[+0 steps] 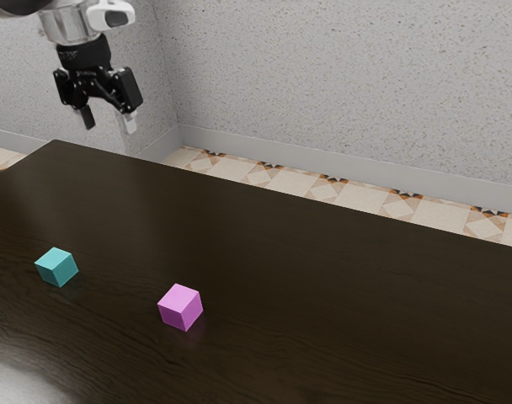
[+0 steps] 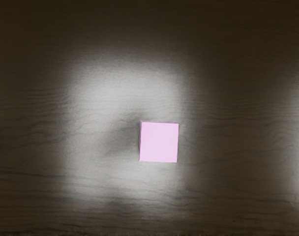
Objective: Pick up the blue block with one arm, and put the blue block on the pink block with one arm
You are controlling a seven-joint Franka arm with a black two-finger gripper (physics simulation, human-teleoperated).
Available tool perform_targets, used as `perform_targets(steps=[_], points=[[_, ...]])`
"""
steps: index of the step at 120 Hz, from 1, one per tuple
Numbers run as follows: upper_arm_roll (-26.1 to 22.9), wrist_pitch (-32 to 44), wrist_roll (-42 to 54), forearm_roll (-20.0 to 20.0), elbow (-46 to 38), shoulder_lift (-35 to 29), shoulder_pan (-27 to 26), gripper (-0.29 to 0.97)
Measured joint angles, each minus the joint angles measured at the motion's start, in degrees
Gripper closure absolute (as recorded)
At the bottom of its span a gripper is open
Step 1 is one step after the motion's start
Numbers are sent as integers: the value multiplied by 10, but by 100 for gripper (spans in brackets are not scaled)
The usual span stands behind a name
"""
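In the exterior view, the gripper [image 1: 109,119] is seen in the upper left of the frame, fingers spread, nothing held. The blue block [image 1: 56,266] lies at lower left on the table [image 1: 323,278], the pink block [image 1: 180,306] near it at lower centre, apart. The hand is best brought over the blue block, squared to its faces, then lowered. In the wrist view, the pink block [image 2: 159,142] is seen under the hand. No writing can be read.
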Motion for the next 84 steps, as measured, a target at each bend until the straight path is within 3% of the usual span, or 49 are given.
perform_targets(steps=[44, 49, 63, 84], points=[[-2, -10, -4, 5, 1, 1, 2, 0], [-6, -17, -5, 7, 35, 0, 4, 0], [-87, -65, -6, 50, 152, -9, -1, 0], [-128, -109, -7, 77, 162, 7, -6, 0]])
